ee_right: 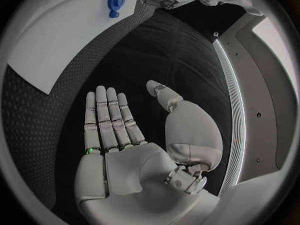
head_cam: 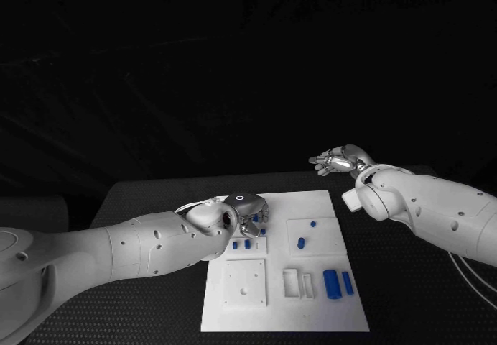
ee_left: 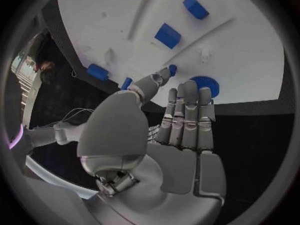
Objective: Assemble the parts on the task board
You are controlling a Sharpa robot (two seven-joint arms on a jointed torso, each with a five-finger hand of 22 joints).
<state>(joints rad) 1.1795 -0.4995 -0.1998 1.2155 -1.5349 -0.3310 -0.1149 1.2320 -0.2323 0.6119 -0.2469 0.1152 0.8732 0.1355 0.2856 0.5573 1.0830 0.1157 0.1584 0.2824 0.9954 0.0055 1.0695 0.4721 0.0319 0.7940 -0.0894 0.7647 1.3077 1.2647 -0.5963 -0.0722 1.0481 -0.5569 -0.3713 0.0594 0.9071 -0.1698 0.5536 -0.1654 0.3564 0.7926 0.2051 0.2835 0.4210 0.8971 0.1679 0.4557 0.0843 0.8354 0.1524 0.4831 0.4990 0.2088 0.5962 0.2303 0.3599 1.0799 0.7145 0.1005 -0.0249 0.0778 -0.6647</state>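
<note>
Your left hand hangs empty, fingers apart, over the task board's far-left corner, probably lining up on the blue gear. Right hand waits empty and flat, parked off the board.

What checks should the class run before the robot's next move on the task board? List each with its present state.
1. Left hand free of parts: ok, fingers straight, holding nothing.
2. Right hand clear of the task board: ok, open over black table.
3. Blue gear reachable: ok, just beyond left fingertips.
4. Gear seated on its peg: cannot tell.
5. Long blue parts undisturbed: ok, lying on board.
</note>
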